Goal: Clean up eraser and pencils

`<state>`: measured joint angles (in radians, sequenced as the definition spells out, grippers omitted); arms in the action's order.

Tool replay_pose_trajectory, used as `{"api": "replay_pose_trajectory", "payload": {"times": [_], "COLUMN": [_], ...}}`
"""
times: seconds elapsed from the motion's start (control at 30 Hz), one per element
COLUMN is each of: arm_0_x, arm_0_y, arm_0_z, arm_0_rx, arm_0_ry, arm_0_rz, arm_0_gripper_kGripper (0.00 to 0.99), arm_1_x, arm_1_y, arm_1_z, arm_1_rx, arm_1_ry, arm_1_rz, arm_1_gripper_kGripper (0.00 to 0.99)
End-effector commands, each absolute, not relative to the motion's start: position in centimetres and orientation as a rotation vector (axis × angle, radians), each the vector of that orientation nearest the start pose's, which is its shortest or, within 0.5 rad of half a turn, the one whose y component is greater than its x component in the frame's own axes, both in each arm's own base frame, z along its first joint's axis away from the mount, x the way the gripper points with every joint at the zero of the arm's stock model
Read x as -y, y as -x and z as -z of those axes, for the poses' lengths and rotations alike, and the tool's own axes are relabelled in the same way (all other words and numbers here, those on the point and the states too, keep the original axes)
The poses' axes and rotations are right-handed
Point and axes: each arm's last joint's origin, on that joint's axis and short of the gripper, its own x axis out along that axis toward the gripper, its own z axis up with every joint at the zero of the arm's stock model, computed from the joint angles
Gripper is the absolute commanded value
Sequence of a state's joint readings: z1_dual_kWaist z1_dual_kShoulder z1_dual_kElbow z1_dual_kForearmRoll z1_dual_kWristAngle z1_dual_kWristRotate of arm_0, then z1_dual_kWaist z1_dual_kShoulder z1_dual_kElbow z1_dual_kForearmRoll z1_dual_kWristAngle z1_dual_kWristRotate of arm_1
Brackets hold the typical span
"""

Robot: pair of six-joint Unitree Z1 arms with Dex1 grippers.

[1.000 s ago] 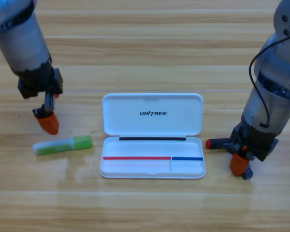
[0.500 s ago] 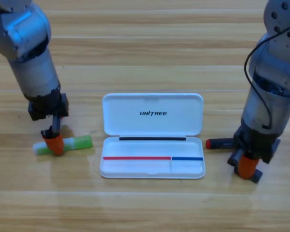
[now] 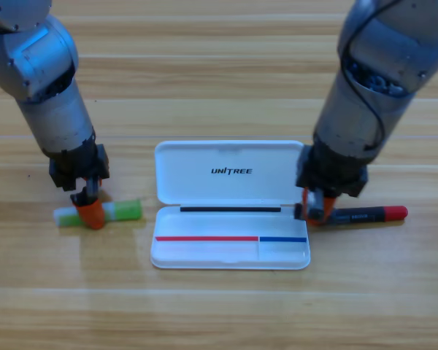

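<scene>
Open white plastic case sits mid wooden tabletop. Light green pencil w/ whitish end lies left of case, long axis left-right; left hand is down on its middle. Black pencil w/ red ends lies right of case, same axis; right hand raised above its case-side end. Can't tell either hand's grip state. Eraser not seen.

Open case mid-table, one pencil left of it, other pencil right
</scene>
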<state>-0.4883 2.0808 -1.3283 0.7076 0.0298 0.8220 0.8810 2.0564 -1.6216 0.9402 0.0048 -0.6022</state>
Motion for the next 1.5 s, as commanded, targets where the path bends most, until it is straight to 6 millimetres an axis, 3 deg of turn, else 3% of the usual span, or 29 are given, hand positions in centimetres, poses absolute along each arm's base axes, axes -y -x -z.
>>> {"api": "replay_pose_trajectory", "payload": {"times": [0.03, 0.13, 0.37, 0.47, 0.73, 0.83, 0.93, 1.0, 1.1, 1.23, 1.4, 1.5], "arm_0_x": [17.9, 18.0, 17.7, 17.6, 17.7, 17.8, 18.0, 18.1, 18.3, 18.5, 18.8, 19.6], "arm_0_y": [-33.7, -33.6, -32.8, -32.1, -30.2, -29.5, -29.2, -28.9, -28.5, -28.3, -28.0, -27.5], "arm_0_z": [-14.6, -14.7, -16.9, -20.0, -31.4, -33.7, -34.3, -34.3, -34.1, -34.0, -34.1, -34.6], "arm_0_rx": [-1.300, -1.301, -1.301, -1.261, -1.153, -1.130, -1.130, -1.135, -1.143, -1.144, -1.143, -1.122], "arm_0_ry": [-1.025, -1.031, -1.046, -1.063, -1.058, -1.059, -1.057, -1.058, -1.059, -1.060, -1.060, -1.065], "arm_0_rz": [0.988, 0.990, 0.977, 0.965, 0.946, 0.946, 0.948, 0.951, 0.956, 0.960, 0.962, 0.972], "arm_0_gripper_kGripper": [0.359, 0.000, 0.000, 0.000, 0.000, 0.000, 0.000, 0.000, 0.000, 0.000, 0.000, 0.000], "arm_1_x": [-34.2, -34.8, -35.4, -35.5, -35.8, -35.9, -36.1, -36.1, -35.9, -35.2, -32.8, -31.0], "arm_1_y": [-25.2, -25.6, -25.6, -25.6, -25.5, -25.6, -25.6, -25.7, -25.7, -25.1, -23.5, -22.7], "arm_1_z": [-22.2, -21.9, -20.3, -19.9, -19.2, -18.9, -18.9, -19.0, -19.7, -21.9, -25.6, -26.7], "arm_1_rx": [-1.109, -1.106, -1.138, -1.148, -1.161, -1.165, -1.162, -1.158, -1.143, -1.106, -1.061, -1.054], "arm_1_ry": [1.140, 1.140, 1.146, 1.145, 1.149, 1.154, 1.153, 1.158, 1.164, 1.145, 1.128, 1.138], "arm_1_rz": [-1.203, -1.206, -1.229, -1.236, -1.244, -1.240, -1.240, -1.233, -1.206, -1.198, -1.201, -1.200], "arm_1_gripper_kGripper": [0.000, 0.000, 0.000, 0.000, 0.000, 0.000, 0.005, 0.278, 0.851, 0.939, 0.946, 0.950]}}
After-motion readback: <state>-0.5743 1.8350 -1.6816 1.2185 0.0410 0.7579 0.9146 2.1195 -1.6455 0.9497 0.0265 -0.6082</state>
